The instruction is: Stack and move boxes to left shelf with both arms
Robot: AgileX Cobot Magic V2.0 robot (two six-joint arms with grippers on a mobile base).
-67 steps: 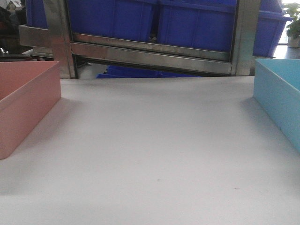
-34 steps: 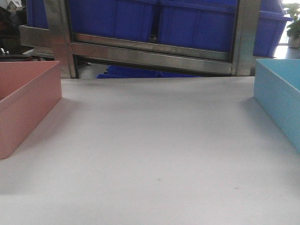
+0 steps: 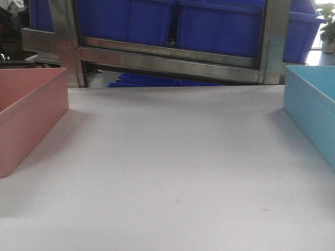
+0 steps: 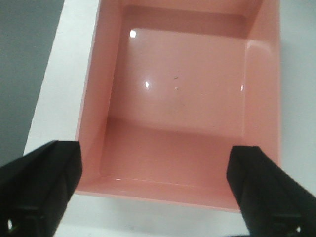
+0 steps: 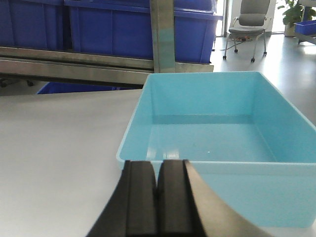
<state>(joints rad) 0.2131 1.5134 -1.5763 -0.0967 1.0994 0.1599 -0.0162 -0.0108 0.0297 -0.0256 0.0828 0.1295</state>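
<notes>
Left wrist view, black left gripper (image 4: 154, 159) hung wide apart and empty over the salmon pink open-top plastic bin (image 4: 177, 84) on the white tabletop (image 3: 172, 157), black right gripper (image 5: 158, 168) sat pinched closed on nothing near the light sky blue plastic bin (image 5: 212, 133).

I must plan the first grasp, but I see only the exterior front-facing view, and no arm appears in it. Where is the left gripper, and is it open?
Observer: The left gripper is open wide, above the near wall of the pink bin.
Operator: Is anything inside that bin?
Observer: No, the pink bin is empty; only light reflections show on its floor.
Operator: And the right gripper?
Observer: The right gripper is shut on nothing, just in front of the near wall of the blue bin.
</notes>
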